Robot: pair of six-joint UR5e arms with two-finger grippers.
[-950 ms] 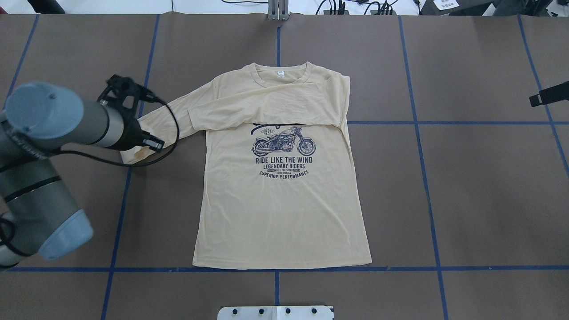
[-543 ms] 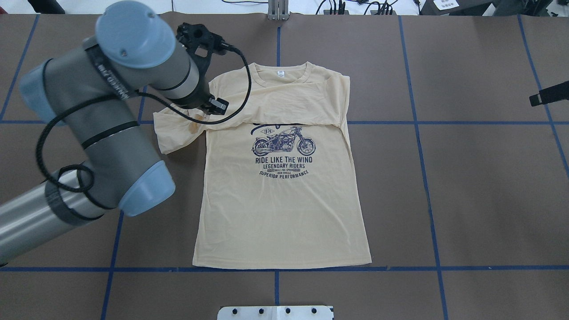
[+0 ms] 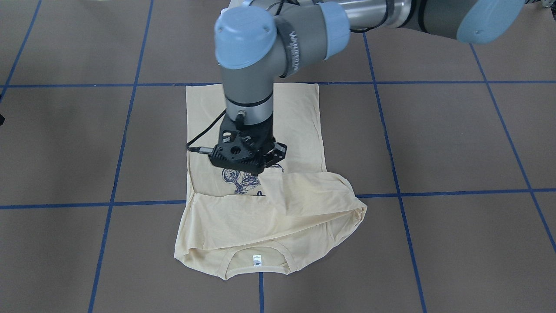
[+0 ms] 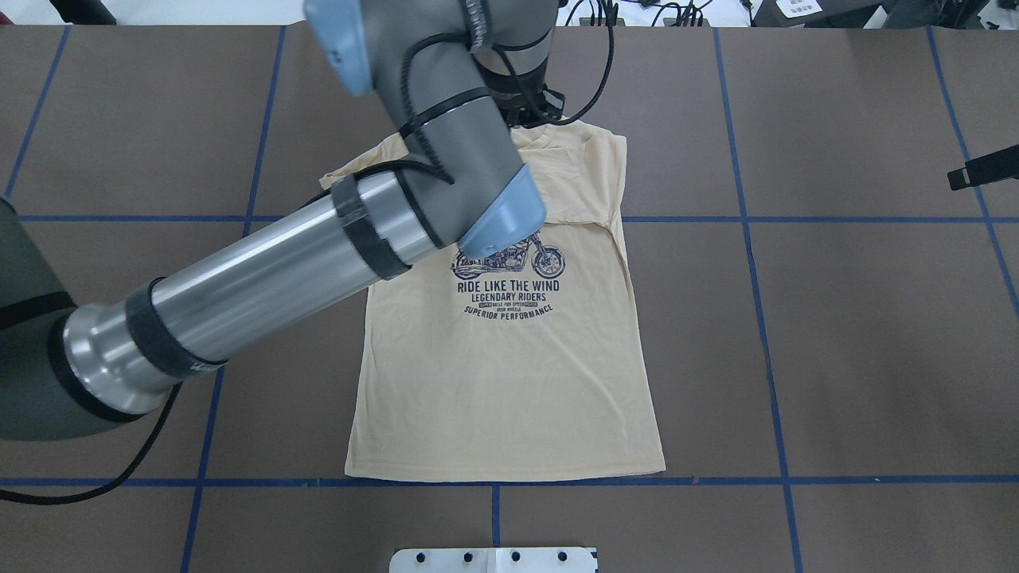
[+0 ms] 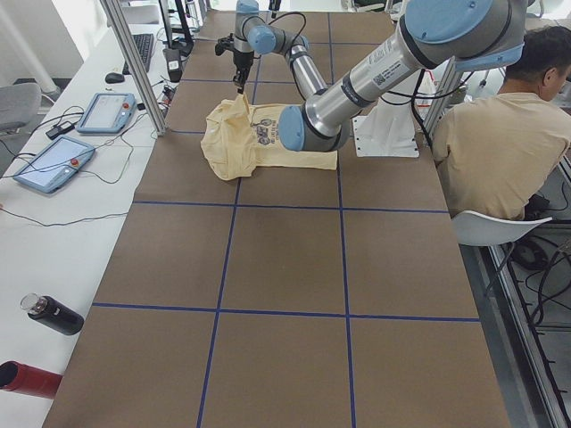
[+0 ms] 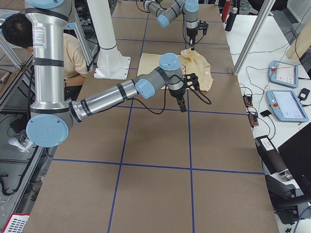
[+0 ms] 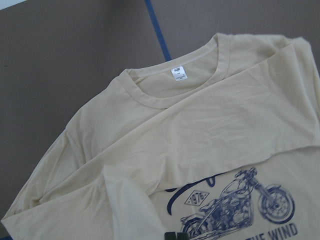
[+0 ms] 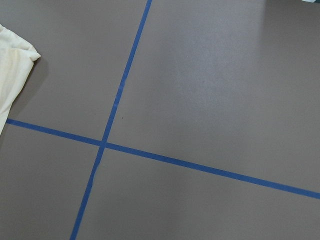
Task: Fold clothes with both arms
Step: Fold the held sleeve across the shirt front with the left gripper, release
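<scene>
The left gripper (image 3: 249, 163) hangs over the chest of the shirt (image 4: 509, 382), pointing down. It is clenched on the sleeve (image 7: 127, 205) from the 9 o'clock side, which runs up off the cloth toward it in the wrist view. In the left side view the fabric rises in a peak to its tip. The shirt lies face up in the middle of the bench (image 4: 836, 334). In the overhead view its collar points to 12 o'clock and its hem to 6 o'clock, with the hem just at a blue tape line (image 4: 716, 481). The other sleeve (image 4: 593, 179) is folded flat across the chest and covers the top of the motorcycle print (image 4: 509, 290). A white label (image 7: 180, 74) shows inside the collar. The left arm (image 4: 263, 286) reaches in from 8 o'clock and hides most of the collar from overhead. The right gripper (image 4: 984, 169) sits at 3 o'clock of the shirt, well apart from it, over bare bench. I cannot tell whether it is released or clenched.
</scene>
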